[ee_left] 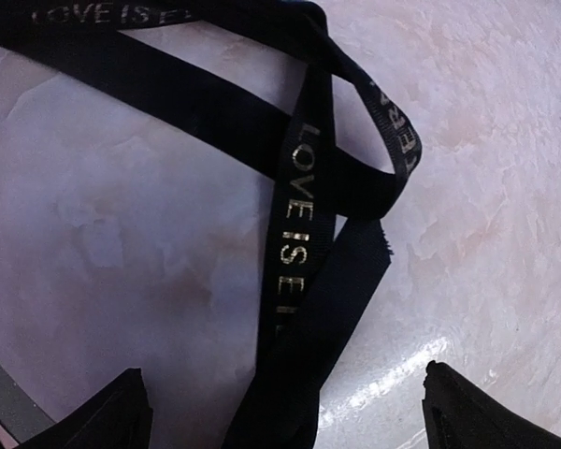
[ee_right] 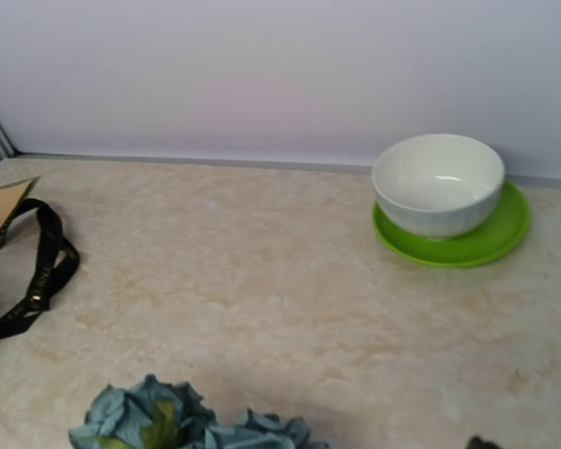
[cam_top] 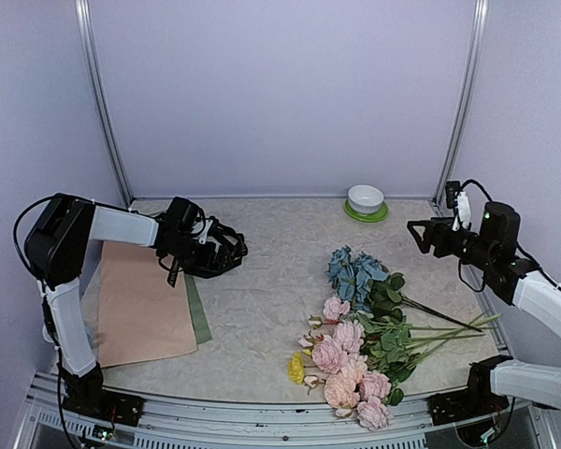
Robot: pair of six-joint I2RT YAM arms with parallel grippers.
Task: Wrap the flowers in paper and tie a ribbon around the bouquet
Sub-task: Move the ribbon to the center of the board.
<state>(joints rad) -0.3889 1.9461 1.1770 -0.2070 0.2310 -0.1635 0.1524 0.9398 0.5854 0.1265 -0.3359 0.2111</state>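
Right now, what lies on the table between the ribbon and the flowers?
Nothing. In the top view, the stretch of table between the ribbon and the flowers is bare marbled surface. The right wrist view shows the same.

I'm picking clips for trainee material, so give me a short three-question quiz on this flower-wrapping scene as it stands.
1. True or false: the flowers already lie on the paper.
2. What lies on the table between the fingertips of the open left gripper? A. the ribbon B. a pink rose C. a yellow bloom
3. Fill in: the white bowl at the back of the table stands on a green ____.

Key: 1 false, they lie apart, flowers to the right, paper to the left. 2 A. 3 plate.
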